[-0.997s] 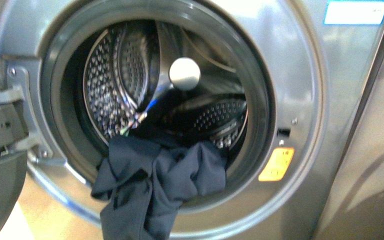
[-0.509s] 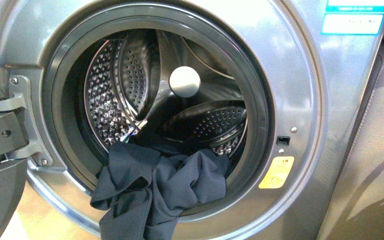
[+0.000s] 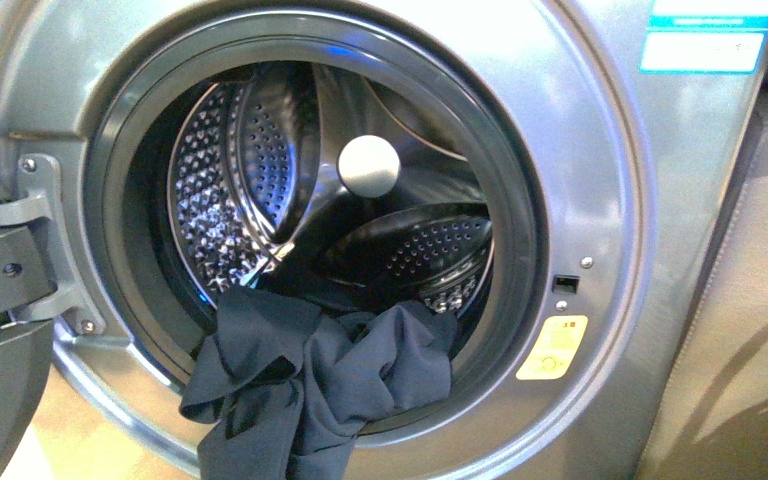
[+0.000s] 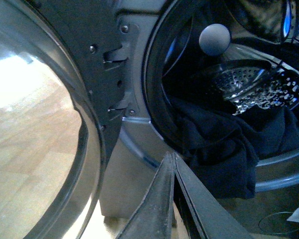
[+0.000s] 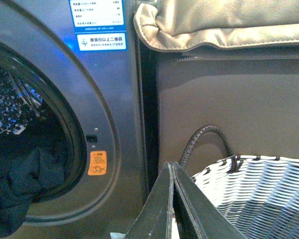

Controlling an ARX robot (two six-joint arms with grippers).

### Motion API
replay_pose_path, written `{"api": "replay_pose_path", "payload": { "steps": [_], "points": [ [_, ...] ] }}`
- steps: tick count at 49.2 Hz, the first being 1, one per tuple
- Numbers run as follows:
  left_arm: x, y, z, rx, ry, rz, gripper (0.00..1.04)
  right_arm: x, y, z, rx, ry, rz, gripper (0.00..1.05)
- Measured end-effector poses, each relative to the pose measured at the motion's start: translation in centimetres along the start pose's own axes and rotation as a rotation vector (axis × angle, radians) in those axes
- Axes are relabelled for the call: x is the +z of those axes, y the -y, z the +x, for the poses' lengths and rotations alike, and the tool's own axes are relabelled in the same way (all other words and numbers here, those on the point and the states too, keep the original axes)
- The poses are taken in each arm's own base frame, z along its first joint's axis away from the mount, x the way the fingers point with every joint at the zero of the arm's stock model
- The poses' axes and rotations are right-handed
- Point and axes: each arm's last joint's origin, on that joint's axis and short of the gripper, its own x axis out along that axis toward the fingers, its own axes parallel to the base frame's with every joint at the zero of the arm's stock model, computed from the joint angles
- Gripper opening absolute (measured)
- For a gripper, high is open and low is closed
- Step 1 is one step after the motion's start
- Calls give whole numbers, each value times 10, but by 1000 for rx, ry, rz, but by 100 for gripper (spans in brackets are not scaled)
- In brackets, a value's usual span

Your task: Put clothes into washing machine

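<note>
The clothes (image 3: 310, 375) hang half out of the washer (image 3: 600, 180), draped over the gasket lip at about 7 o'clock of the porthole. Both grippers, left (image 4: 172, 164) and right (image 5: 171, 172), are pressed closed and hold nothing. A good finish likely means gripping the dangling fold low and pushing it deep past the lip into the drum (image 3: 230, 180).

The lower end of the clothes (image 3: 305, 385) runs off the front view's bottom edge, and the washing machine (image 3: 600, 180) is cropped on every side but the right. Print on its yellow sticker (image 3: 552, 347) is too small to read. The woven basket (image 5: 259, 194) is cut off in the right wrist view.
</note>
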Motion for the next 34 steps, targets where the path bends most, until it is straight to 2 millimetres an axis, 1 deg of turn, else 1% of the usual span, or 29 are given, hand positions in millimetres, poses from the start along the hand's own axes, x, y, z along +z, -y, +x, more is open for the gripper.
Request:
{"api": "replay_pose_path", "payload": {
  "steps": [2,6,19,34],
  "points": [
    [0,0,0,-4,0,0,4,-5,3,0,29,-2,0,2],
    [0,0,0,-4,0,1,4,-15,10,0,-14,-3,0,2],
    [0,0,0,-5,0,1,4,-40,11,0,-16,-5,0,2],
    [0,0,0,-5,0,1,4,-52,11,0,-15,-3,0,2]
  ]
}}
